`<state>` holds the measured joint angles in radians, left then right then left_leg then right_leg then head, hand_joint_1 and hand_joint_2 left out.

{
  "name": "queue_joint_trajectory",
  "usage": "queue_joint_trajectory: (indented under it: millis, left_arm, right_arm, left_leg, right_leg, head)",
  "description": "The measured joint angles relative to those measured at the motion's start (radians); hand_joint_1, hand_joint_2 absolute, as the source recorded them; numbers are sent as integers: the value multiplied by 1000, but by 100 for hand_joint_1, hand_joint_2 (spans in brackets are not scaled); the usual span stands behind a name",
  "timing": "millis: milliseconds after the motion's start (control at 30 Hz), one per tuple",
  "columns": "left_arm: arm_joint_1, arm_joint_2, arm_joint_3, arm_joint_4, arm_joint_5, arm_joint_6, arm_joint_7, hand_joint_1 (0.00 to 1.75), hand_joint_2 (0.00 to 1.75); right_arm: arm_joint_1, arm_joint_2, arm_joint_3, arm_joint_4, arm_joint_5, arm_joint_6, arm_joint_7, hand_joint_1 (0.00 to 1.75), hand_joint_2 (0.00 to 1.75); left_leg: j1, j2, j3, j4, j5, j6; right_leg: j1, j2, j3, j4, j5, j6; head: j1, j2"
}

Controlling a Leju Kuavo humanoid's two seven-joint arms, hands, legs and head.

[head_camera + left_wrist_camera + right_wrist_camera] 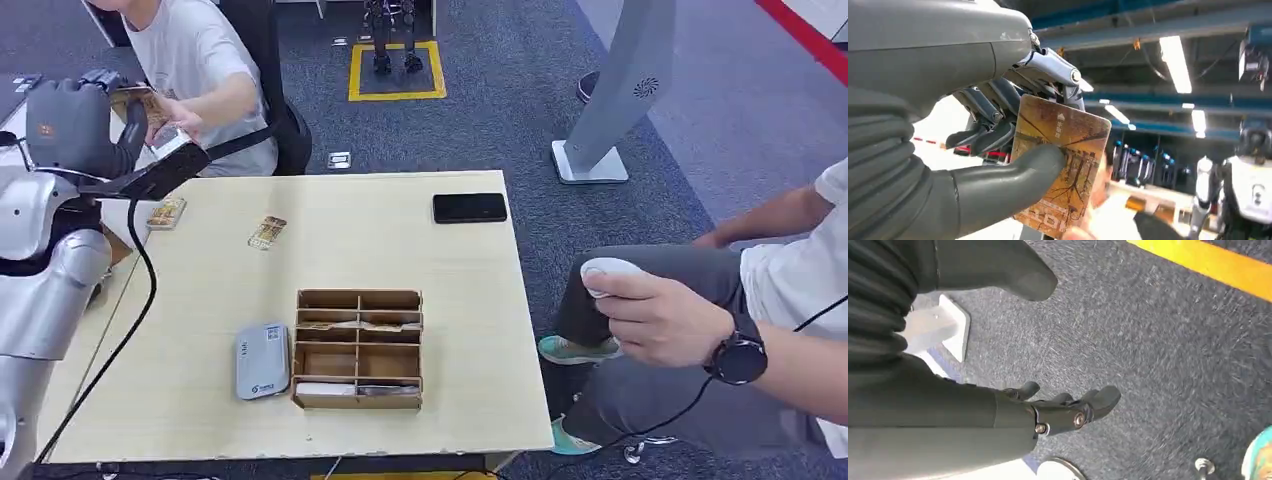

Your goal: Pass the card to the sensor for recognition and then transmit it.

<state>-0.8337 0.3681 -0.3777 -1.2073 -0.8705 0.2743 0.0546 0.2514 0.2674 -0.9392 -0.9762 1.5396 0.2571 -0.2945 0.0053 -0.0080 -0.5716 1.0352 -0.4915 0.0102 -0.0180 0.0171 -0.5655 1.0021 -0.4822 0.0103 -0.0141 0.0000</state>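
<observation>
My left hand (78, 125) is raised at the table's far left corner. It pinches a brown patterned card (140, 100) between thumb and fingers. In the left wrist view the thumb (1018, 172) presses on the card (1068, 150) face, with the darker fingers (988, 120) behind it. A seated person's hand (178, 122) reaches the card's far edge; a blurred fingertip (1075, 233) shows at its corner. The grey card sensor (262, 360) lies flat on the table's near left. My right hand (1058, 410) hangs over dark carpet, fingers apart and holding nothing.
Two more cards (166, 212) (267, 232) lie on the wooden table (450, 300). A cardboard divider box (358, 348) stands beside the sensor, a black phone (469, 207) at the far right. Another person (700, 320) sits to the right holding a controller.
</observation>
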Motion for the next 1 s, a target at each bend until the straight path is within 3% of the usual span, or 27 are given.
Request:
queue_joint_trajectory:
  millis: [467,833,867,1000]
  left_arm:
    - [-17,-21,-21,71,-3,-3,2,175,175]
    - [-19,-29,-24,111,-40,0,6,175,175]
    - [-19,-29,-24,112,-40,-1,4,0,175]
    - [-18,-27,-24,111,-42,19,-2,0,175]
  right_arm:
    - [9,-8,16,2,0,0,2,0,175]
    - [-12,-33,20,71,0,-61,-16,0,175]
    - [-12,-35,21,74,0,-60,-11,0,175]
    - [-12,-38,21,83,0,-59,-14,0,175]
  left_leg:
    - [0,1,-1,0,0,0]
    - [0,2,-3,0,0,0]
    - [0,2,-3,0,0,0]
    - [0,2,-4,0,0,0]
  right_leg:
    - [0,1,-1,0,0,0]
    - [0,2,-3,0,0,0]
    - [0,2,-3,0,0,0]
    - [0,2,-3,0,0,0]
  head:
    - [0,0]
    - [0,0]
    - [0,0]
    - [0,0]
